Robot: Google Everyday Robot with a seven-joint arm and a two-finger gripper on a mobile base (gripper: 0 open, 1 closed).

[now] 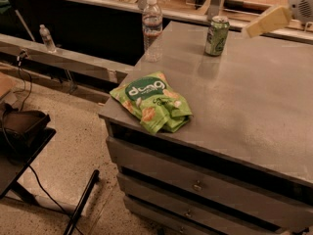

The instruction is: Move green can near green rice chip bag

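Green can [216, 35] stands upright at far side of table [254, 106], well apart from green rice chip bag [152, 102] lying at front-left corner. Water bottle [152, 27] stands left of can. Gripper [266, 22] hangs top right, near the can; its state cannot be told. Bag's white letters read 'dang'.

The one camera looks down at a slant from above the front of the grey metal drawer cabinet [244, 106], fairly near, facing its back edge; the pale gripper [259, 26] hangs over its far right.

green rice chip bag [152, 101]: white letters on a dark green oval, reading 'dang'
green can [216, 35]: pale markings, unreadable
tool [260, 25]: upper right, above the table [254, 99]
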